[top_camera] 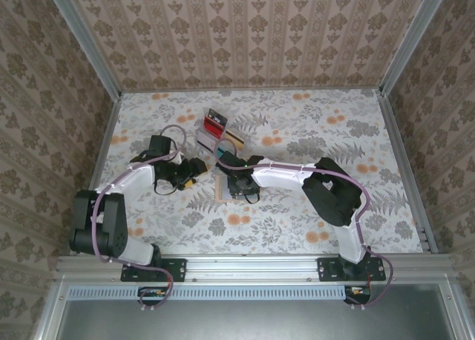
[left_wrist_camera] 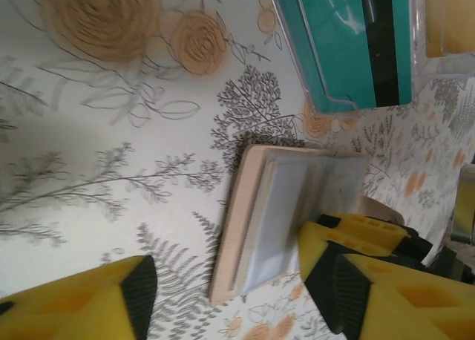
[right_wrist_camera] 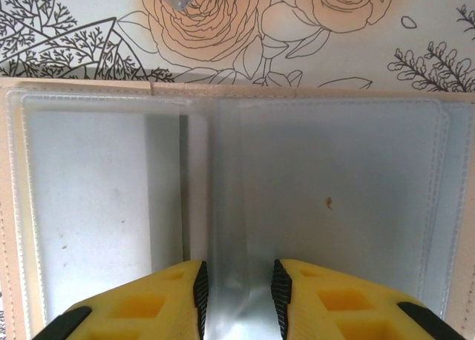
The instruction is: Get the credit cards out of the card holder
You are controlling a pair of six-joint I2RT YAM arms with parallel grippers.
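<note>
In the right wrist view the right gripper (right_wrist_camera: 239, 269) sits at the bottom centre, its yellow jaws drawn almost together on a translucent pocket leaf that stands up between them. That leaf belongs to the card holder (right_wrist_camera: 334, 206), which lies open like a book across the frame, blue-grey pockets up and tan edge along the top. In the left wrist view the left gripper (left_wrist_camera: 237, 284) has its jaws spread wide at the lower corners and grips nothing, with the card holder just beyond them. From above, both grippers meet left of centre on the floral table (top_camera: 297, 221), the left one just left of the holder. Just above them stands a clear plastic stand (top_camera: 214, 136) holding a teal card (left_wrist_camera: 349, 43), a red-and-black card (top_camera: 216, 119) and an orange-yellow credit card (top_camera: 236, 138).
</note>
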